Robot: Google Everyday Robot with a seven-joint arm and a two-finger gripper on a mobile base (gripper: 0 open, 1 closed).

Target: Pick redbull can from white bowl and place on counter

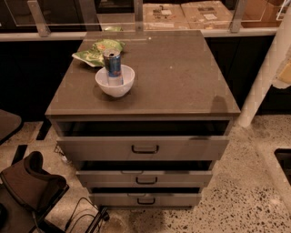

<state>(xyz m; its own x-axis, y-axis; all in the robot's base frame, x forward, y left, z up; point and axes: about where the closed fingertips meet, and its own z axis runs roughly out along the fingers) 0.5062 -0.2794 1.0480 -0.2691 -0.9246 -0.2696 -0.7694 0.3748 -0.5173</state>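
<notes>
The redbull can stands upright inside the white bowl, leaning slightly on the bowl's far rim. The bowl sits on the left half of the counter, the grey-brown top of a three-drawer cabinet. My gripper is only partly in view, at the right edge. A white post slants down along the right side beyond the counter's right edge and well away from the can.
A green snack bag lies just behind the bowl. The three drawers stand slightly pulled out at the front. A railing and cardboard boxes are behind the counter. A dark padded object and cables are on the floor at lower left.
</notes>
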